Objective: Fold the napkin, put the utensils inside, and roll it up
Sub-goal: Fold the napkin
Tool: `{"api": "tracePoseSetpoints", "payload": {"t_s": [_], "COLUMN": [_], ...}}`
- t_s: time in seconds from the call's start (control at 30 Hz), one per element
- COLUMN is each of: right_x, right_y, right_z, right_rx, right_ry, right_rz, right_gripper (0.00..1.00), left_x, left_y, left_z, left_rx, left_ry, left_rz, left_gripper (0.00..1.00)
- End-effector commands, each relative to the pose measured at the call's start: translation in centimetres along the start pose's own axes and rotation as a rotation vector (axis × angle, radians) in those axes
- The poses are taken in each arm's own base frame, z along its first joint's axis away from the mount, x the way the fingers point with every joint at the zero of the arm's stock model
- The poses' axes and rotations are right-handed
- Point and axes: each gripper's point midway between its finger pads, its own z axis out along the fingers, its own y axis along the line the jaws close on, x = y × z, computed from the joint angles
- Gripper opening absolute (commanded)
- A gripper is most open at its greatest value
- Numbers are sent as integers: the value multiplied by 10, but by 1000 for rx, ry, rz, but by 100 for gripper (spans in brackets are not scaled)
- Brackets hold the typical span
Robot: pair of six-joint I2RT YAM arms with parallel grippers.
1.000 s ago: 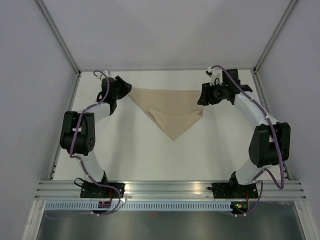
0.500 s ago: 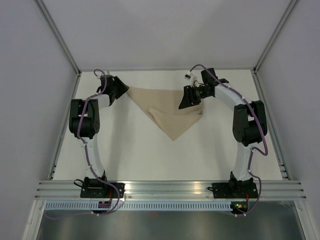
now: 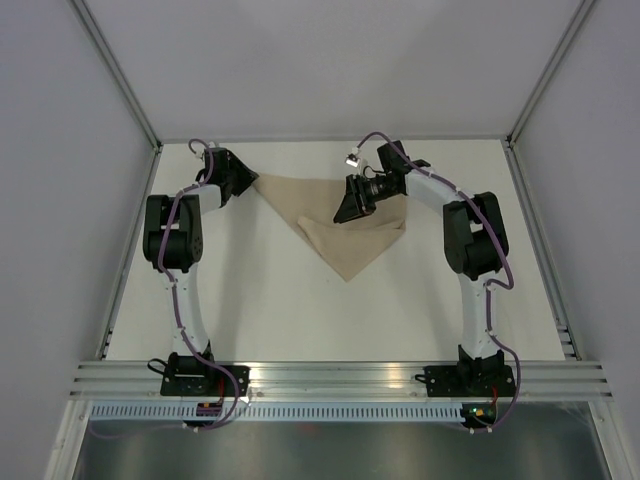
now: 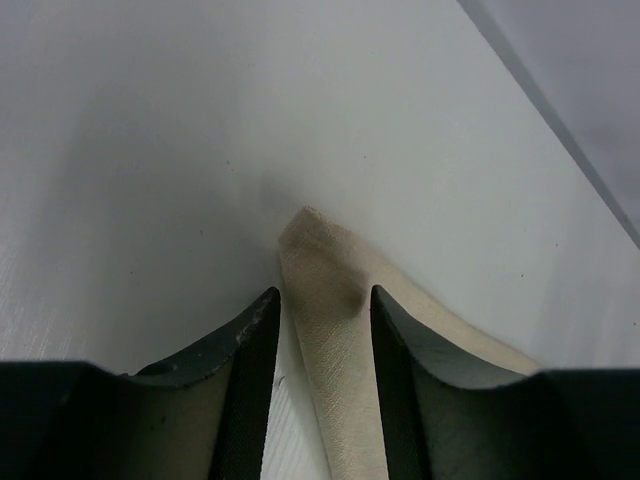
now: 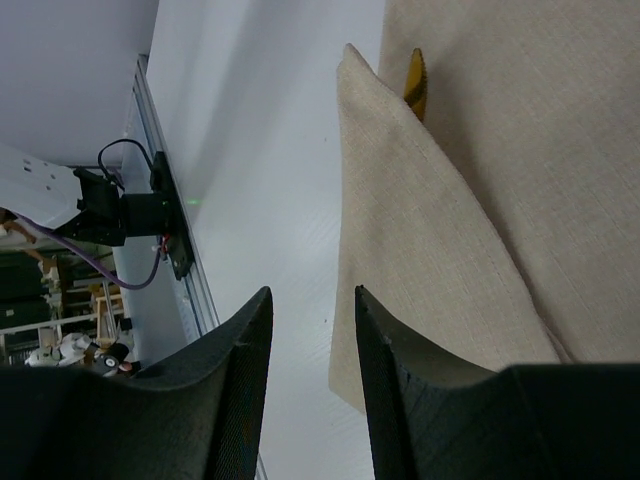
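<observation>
The tan napkin (image 3: 345,250) lies on the white table as a triangle pointing toward the arms, with a smaller flap (image 5: 410,230) folded over its right half. A golden utensil tip (image 5: 415,85) pokes out from under that flap; the rest of the utensils is hidden. My left gripper (image 3: 243,180) sits at the napkin's far left corner. That corner (image 4: 310,240) runs between its parted fingers, with table showing beside the cloth. My right gripper (image 3: 342,214) hovers over the napkin's middle. It is open with nothing between its fingers (image 5: 312,295).
White enclosure walls stand on three sides, with metal frame posts at the back corners. An aluminium rail (image 3: 340,378) carrying both arm bases runs along the near edge. An arm base with cables (image 5: 150,215) shows in the right wrist view.
My right arm has swung left, from the napkin's right corner to over its middle. My left gripper stayed at the left corner, its fingers a little closer together.
</observation>
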Motion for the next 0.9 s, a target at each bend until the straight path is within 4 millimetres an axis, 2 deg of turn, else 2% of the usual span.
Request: {"api": "tracePoseSetpoints", "payload": {"t_s": [0.0,0.13,0.3,0.63,0.87], "right_x": [-8,-6,-10,-3,-1], "right_y": [30,36,34,0,-12], "right_z": [24,46,71,111,123], "right_rx": [-115,-146,-154,-103,-23], "right_ry": [17,33,32,55,53], "right_rz": [-56,-42,-35,34,36], "right_gripper": [45,45,45,43,44], "left_x": [-1,2,1,-1,-6], "left_y": [2,-1,-4,-15,-29], "left_z": [8,11,10,8,-1], "left_rx": [-22,-4,16,68,137], "left_ry": [2,17,14,12,-5], "left_rz": [-59,-70,-62,-45,-28], "left_gripper": [46,38,28,14,7]}}
